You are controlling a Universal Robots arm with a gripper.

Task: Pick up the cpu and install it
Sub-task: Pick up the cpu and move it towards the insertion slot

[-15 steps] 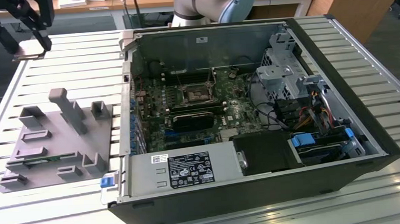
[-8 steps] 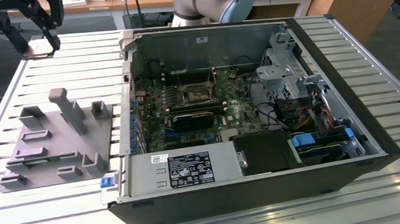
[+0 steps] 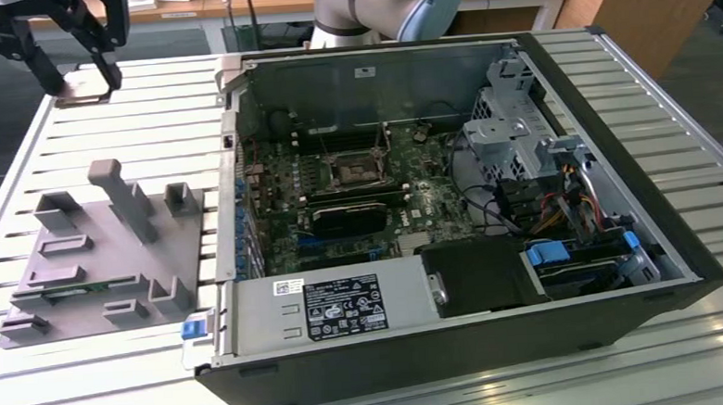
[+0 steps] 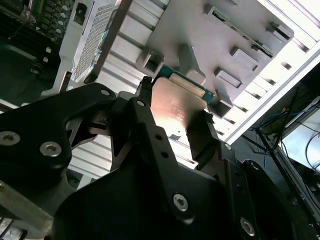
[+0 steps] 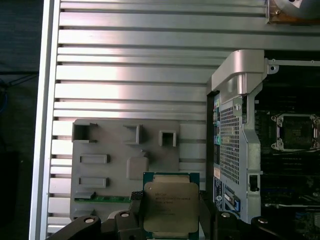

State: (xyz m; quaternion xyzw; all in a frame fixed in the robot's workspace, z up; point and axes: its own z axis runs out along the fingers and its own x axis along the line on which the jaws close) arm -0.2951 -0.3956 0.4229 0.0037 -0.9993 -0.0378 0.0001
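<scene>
Gripper (image 5: 171, 212): black linkage fills the near part of both wrist views; the jaws are clamped on two opposite edges of the cpu.
Cpu (image 5: 171, 207): flat between the jaws, silver lid up, its thin green border visible; the second wrist view shows its shiny underside (image 4: 177, 112).
Computer case (image 3: 469, 355): lies open on the slatted metal table (image 3: 147, 121); everything below is placed from it.
Cpu's place: outside the case, off its far corner on the exterior view's left (image 3: 83, 87), apparently lifted off the table.
Socket (image 3: 357, 168): inside the case, mid-motherboard, frame open and seemingly vacant; well apart from the cpu.
Fixture plate (image 3: 105, 262): grey, beside the case on the exterior view's left, nearer than the cpu.
Step in hand: carrying, by my reading.
Doing it well: hold the chip level, grip on the edges alone, travel high enough to pass over the case wall, and match the chip's corners squarely to the socket frame.
</scene>
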